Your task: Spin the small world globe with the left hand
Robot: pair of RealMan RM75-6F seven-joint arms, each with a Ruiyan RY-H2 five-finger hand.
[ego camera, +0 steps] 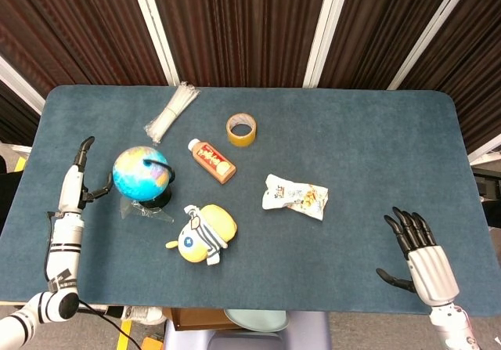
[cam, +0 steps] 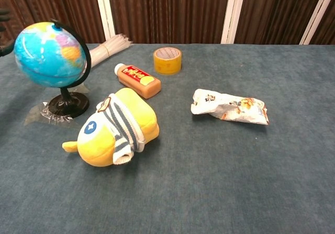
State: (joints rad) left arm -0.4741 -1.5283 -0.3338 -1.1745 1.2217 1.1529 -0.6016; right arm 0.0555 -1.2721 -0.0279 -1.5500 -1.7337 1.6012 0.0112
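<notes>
At left of frame, the left hand (ego camera: 78, 179) hangs beside the small world globe (ego camera: 139, 174), fingers spread, holding nothing and apart from it; the spin looks delivered.

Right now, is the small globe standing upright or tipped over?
Upright. The globe stands on its black base, flat on the table; the left robot hand is apart from it.
</notes>
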